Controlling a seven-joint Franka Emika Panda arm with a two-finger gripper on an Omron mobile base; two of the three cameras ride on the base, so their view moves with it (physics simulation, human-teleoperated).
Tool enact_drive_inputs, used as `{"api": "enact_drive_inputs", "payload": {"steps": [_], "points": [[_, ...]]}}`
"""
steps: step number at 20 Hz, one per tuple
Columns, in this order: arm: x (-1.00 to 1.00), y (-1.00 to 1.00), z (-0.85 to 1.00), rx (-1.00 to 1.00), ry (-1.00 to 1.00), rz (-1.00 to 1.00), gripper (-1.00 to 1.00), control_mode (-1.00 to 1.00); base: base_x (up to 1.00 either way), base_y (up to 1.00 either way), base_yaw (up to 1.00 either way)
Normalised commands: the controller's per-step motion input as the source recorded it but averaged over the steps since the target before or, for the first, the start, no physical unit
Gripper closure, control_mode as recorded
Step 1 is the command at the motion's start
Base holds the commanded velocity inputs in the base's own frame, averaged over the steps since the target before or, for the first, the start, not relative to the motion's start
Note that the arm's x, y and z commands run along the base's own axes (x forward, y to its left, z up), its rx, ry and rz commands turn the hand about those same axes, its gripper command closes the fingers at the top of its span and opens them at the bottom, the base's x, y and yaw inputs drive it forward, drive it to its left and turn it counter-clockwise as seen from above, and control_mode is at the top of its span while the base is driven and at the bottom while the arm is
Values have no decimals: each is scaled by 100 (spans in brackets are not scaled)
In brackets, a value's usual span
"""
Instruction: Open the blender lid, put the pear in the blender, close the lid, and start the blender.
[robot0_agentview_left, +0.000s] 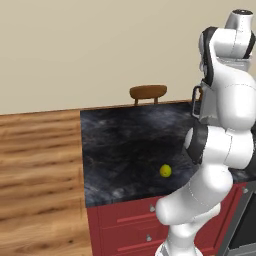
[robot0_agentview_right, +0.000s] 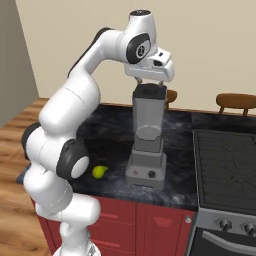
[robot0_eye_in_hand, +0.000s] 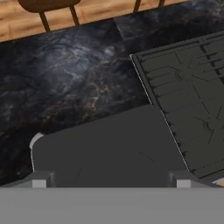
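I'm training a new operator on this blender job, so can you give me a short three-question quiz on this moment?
1. True or false: the blender lid is on the jar.
2. Where is the pear? A) inside the jar B) on the counter, left of the blender in the right base view C) on the stove
3. Fill in: the gripper is right above the lid with its jaws ____.

Key: 1 true; 2 B; 3 open.
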Motion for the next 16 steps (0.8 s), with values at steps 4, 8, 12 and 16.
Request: {"api": "enact_drive_inputs", "payload": {"steps": [4,8,12,16], "points": [[0,0,0,0,0,0,-100,-100,0,0,0],[0,0,-4,0,0,0,-100,-100,0,0,0],[-13,-5,-2,0,0,0,-100,-100,0,0,0],[-6,0,-15,0,0,0,-100,-100,0,0,0]]}}
